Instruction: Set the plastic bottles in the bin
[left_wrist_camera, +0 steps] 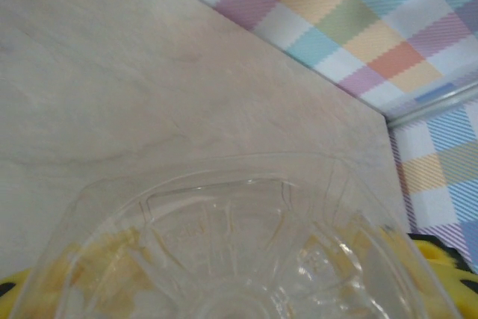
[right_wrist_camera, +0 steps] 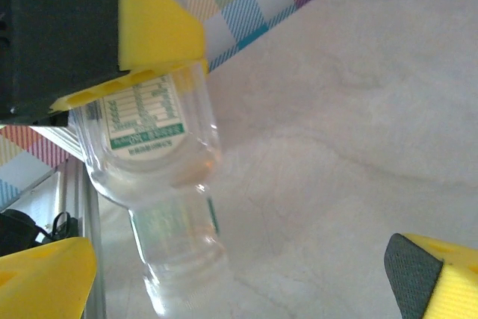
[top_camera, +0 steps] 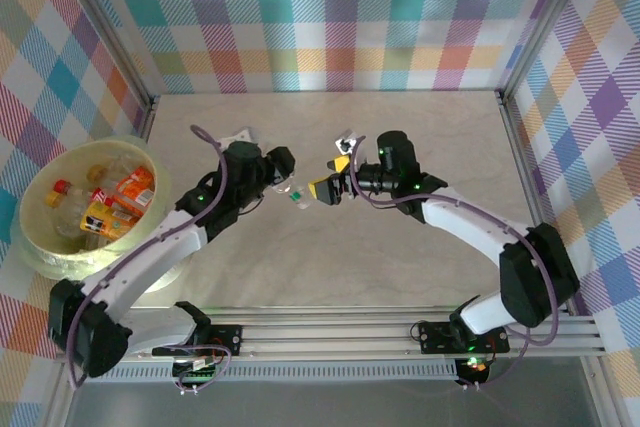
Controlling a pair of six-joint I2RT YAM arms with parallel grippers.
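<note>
**Top external view.** The step in hand, as judged, is to carry the small clear plastic bottle with the green-and-white label [top_camera: 297,194] to the large round pale yellow plastic bin [top_camera: 45,257]. Swing the left tool [top_camera: 283,185] toward 9 o'clock only once the right tool [top_camera: 332,177] stands clear of the bottle. Lift over the rim before release, because orange- and red-labelled bottles [top_camera: 115,205] lie in the bin. The bottle sits over the middle of the pale wood-grain worktop [top_camera: 420,127], at the left tool's tip. The right tool is just beside it at 3 o'clock. The bin lies well apart, at 9 o'clock.

**Left wrist view.** Keep the grip firm but moderate, as thin clear plastic may slip or crush. The bottle's base fills the lower frame between the yellow pads [left_wrist_camera: 429,248] at 4 and 8 o'clock. The left tool is narrowed onto it.

**Right wrist view.** Draw the right tool straight back from the bottle. The left tool's yellow pad [right_wrist_camera: 157,28] presses the bottle's labelled side at 11 o'clock. The right tool's own fingers [right_wrist_camera: 45,274] stand wide, at 7 and 5 o'clock, apart from the bottle.
</note>
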